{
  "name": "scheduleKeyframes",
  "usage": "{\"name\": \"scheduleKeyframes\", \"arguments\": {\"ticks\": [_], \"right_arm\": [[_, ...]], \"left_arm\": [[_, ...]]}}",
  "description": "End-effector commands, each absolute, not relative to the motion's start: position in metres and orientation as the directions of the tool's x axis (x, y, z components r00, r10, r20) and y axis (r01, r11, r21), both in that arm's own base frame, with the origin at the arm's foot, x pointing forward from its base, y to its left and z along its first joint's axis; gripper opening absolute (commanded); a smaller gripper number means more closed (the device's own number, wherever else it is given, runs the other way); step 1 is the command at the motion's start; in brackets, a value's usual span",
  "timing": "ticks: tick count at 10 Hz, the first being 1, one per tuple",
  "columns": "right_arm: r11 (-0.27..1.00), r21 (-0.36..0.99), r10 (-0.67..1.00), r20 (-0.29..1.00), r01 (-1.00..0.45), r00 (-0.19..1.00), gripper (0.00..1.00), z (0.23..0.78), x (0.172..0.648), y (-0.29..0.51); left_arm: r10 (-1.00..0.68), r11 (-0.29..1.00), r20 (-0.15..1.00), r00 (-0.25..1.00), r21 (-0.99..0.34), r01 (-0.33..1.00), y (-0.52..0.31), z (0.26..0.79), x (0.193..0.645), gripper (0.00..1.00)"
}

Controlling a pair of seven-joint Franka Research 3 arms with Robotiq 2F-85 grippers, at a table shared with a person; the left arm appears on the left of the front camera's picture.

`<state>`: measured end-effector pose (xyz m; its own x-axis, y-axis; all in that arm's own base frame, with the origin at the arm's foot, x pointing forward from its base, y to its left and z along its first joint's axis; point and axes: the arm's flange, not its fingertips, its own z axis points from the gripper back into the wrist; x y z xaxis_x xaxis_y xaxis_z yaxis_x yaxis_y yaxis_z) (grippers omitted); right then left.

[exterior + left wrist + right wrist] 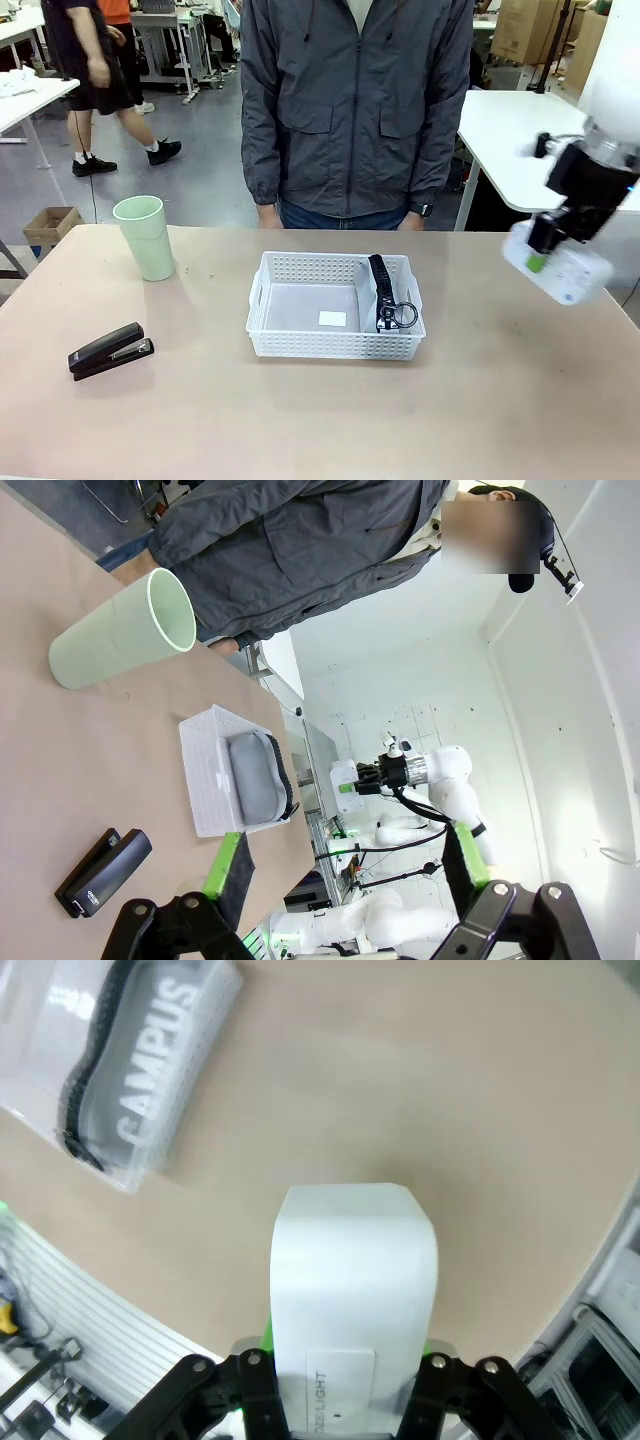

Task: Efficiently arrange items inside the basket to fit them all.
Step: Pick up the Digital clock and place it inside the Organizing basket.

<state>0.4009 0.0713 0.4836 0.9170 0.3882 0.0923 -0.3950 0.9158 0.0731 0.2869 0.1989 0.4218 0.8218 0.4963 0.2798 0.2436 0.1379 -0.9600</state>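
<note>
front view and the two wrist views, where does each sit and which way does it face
Front: fixed between the arms, facing across the table at the person; right gripper, shut on the box, at picture right.
Left wrist: on the left arm, rolled sideways, facing along the open left gripper toward cup, stapler and person.
Right wrist: on the right arm, facing down at the table past the held box.
Shared: all three show the basket holding the pouch.

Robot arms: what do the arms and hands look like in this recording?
The right arm is smooth white. The right hand is black and blocky with green pads. The left hand matches it, with black linked fingers and green pads.
</note>
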Motion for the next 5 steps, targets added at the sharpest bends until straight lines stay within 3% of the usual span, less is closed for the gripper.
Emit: {"name": "scheduleKeyframes", "arguments": {"ticks": [1,5], "right_arm": [[0.964,0.049,0.259,0.075,-0.263,0.963,0.5,0.516,0.395,0.146],[0.953,-0.008,0.303,0.06,-0.303,0.951,0.5,0.521,0.39,0.303]], "left_arm": [[0.49,0.136,0.297,0.819,-0.955,0.265,0.199,0.423,0.286,1.0],[0.49,0.136,0.297,0.819,-0.955,0.265,0.199,0.423,0.286,1.0]]}}
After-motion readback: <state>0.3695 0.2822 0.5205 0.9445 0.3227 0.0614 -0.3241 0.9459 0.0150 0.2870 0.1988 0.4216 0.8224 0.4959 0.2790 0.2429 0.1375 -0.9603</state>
